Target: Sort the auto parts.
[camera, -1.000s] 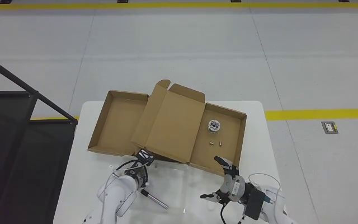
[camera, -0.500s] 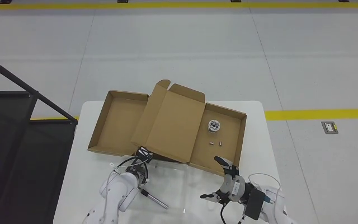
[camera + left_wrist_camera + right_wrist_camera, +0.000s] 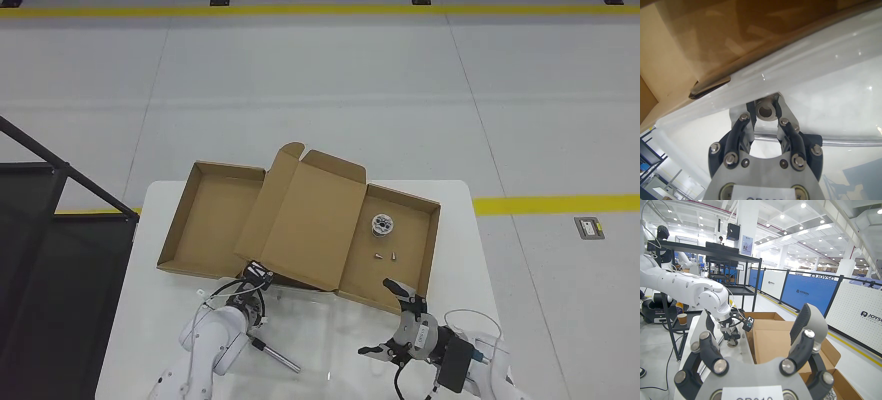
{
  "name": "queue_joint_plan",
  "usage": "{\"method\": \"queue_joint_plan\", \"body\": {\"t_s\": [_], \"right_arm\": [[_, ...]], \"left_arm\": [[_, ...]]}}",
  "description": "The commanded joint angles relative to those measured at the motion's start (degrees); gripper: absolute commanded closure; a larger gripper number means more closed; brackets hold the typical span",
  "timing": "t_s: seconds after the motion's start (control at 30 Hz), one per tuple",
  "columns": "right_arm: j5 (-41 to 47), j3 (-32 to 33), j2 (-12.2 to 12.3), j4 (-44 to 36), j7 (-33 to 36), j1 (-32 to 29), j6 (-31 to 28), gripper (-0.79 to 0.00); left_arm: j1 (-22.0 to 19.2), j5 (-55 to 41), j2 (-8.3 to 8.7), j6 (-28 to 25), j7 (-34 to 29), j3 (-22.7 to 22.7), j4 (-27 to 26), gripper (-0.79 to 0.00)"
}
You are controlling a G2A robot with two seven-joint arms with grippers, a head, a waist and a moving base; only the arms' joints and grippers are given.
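The left claw [image 3: 765, 111] is closed on a short metal bushing [image 3: 764, 114], one finger pressing each side of it, the bore facing the wrist camera. It holds the bushing low over the white tabletop [image 3: 460, 260], just beside the near wall of the cardboard box [image 3: 305, 225], toward the left end. Seen from the right wrist, the bushing's lower end seems to sit on the tabletop, though the angle leaves that uncertain.

The cardboard box lies open across the far half of the tabletop, with a shallow tray on the left, a raised flap in the middle and a second tray on the right. In the right tray a round part [image 3: 383, 222] lies near the far wall, and two small screws [image 3: 386, 255] lie side by side a little nearer than it, apart from it.

A metal rod [image 3: 278, 357] lies flat in a clear plastic bin on the tabletop on the near left, right of the left arm and nearer than its claw.

The right claw [image 3: 388, 320] is on the near right, just off the near edge of the right tray, its fingers spread wide with nothing between them.
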Motion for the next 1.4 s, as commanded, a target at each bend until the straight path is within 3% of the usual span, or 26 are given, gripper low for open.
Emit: {"method": "queue_joint_plan", "body": {"t_s": [0.0, 0.2, 0.53, 0.9, 1.37], "right_arm": [[-0.01, 0.00, 0.00, 0.00, -0.01, 0.00, -0.05, -0.785], [-0.01, 0.00, 0.00, 0.00, -0.01, 0.00, -0.05, -0.785], [-0.01, 0.00, 0.00, 0.00, -0.01, 0.00, -0.05, -0.785], [-0.01, 0.00, 0.00, 0.00, -0.01, 0.00, -0.05, -0.785], [-0.01, 0.00, 0.00, 0.00, -0.01, 0.00, -0.05, -0.785]], "left_arm": [[0.22, 0.05, 0.00, -0.07, -0.05, -0.13, -0.43, 0.000], [3.48, 0.79, 0.41, -1.26, 0.03, -1.60, -6.12, 0.000], [12.69, 0.66, 1.56, -6.42, 0.42, -5.77, -19.70, 0.000], [21.92, -10.40, 2.78, -12.01, 4.91, -16.28, -32.15, 0.000], [22.23, -10.80, 2.78, -10.77, 7.82, -17.29, -32.17, 0.000]]}}
